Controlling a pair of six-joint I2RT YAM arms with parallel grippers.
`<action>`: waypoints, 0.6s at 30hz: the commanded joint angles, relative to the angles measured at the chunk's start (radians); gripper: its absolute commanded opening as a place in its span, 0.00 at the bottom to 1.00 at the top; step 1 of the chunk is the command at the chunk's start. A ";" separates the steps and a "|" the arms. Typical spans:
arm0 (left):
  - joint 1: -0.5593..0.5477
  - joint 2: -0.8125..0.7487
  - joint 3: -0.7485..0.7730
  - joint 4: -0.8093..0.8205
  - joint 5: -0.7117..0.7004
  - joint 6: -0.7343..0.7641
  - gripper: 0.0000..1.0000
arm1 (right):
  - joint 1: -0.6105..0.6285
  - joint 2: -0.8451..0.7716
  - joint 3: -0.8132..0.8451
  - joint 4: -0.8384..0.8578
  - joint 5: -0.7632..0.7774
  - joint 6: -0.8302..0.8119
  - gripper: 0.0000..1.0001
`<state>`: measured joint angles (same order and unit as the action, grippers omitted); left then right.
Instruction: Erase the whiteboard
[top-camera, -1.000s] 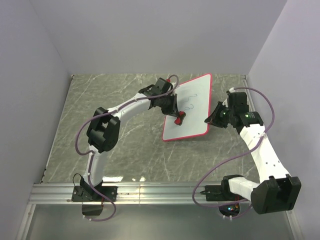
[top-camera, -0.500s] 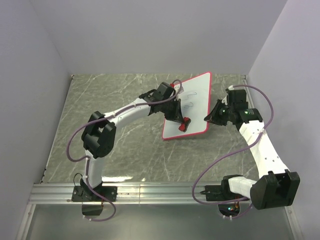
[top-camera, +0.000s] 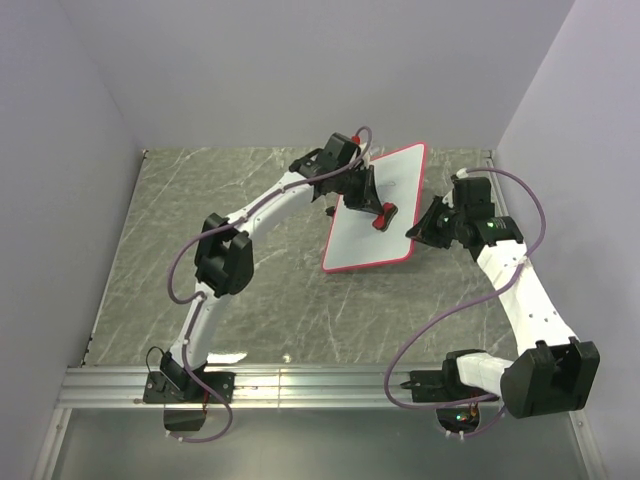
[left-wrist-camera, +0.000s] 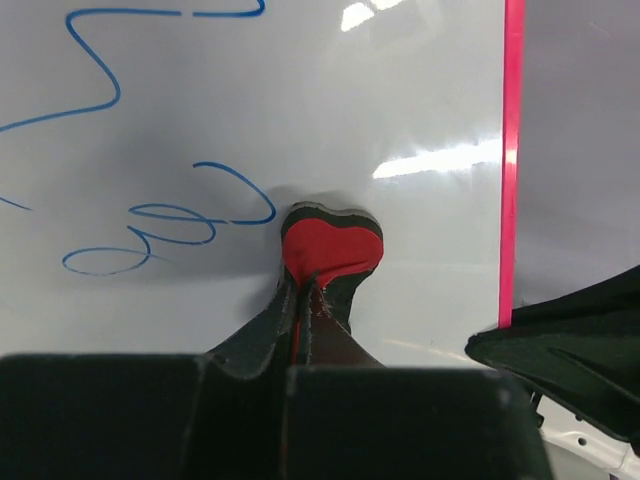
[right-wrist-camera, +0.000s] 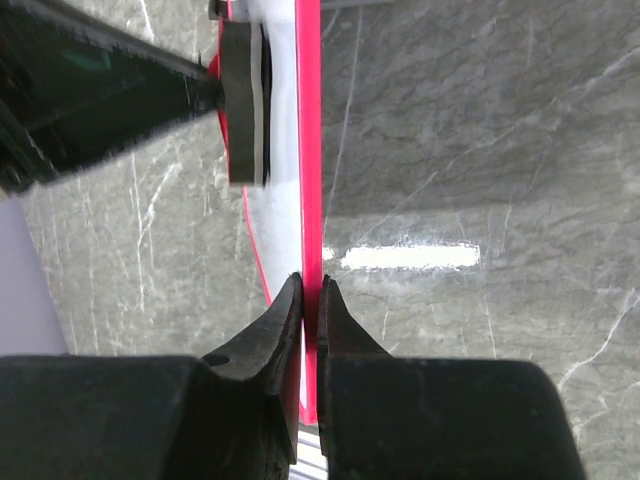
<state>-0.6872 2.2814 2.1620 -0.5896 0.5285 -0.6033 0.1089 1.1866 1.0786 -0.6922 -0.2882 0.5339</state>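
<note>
Presently catalogued, one entry per item.

**Whiteboard** (top-camera: 362, 245): flat white panel with a thin red-pink rim (left-wrist-camera: 513, 150) and rounded corners. It sits at about 1 o'clock from the centre of the marbled table (top-camera: 200, 200). The right wrist view shows it edge-on, which suggests it is tipped up rather than lying flat; how far cannot be told.

**Right gripper** (top-camera: 418, 232): at the board's 3 o'clock edge, with both fingers pinched tight on the rim. Its likely purpose is to brace the board so wiping pressure does not push it away.

**Left gripper** (top-camera: 378, 212): jaws closed on the eraser (top-camera: 384, 214), holding it by one end. The free end is pressed to the board face a little to the 3 o'clock side of its centre. This grip leaves the pad clear to rub.

**Eraser**: small and red, with a dark felt layer and a lobed tip.

**Marks** (left-wrist-camera: 150, 225): thin blue pen line. One looped scribble starts just at the eraser's 9 o'clock, and a longer zigzag stroke runs out at 10 to 11 o'clock.

**Surface condition**: glossy, with a lamp glare. It is clean white around the pad and towards the rim, so the erasing looks only partly done.
</note>
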 joint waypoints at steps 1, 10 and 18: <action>-0.006 0.087 0.131 -0.023 -0.070 -0.001 0.00 | 0.034 -0.024 -0.005 -0.029 -0.009 -0.022 0.00; 0.092 0.122 -0.048 -0.072 -0.174 0.034 0.00 | 0.052 -0.114 -0.011 -0.112 -0.077 -0.074 0.00; 0.100 0.076 -0.244 -0.041 -0.168 0.100 0.00 | 0.051 -0.148 -0.048 -0.109 -0.081 -0.052 0.00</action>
<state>-0.5323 2.3306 1.9831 -0.5835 0.3790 -0.5583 0.1463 1.0584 1.0298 -0.7807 -0.3248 0.5163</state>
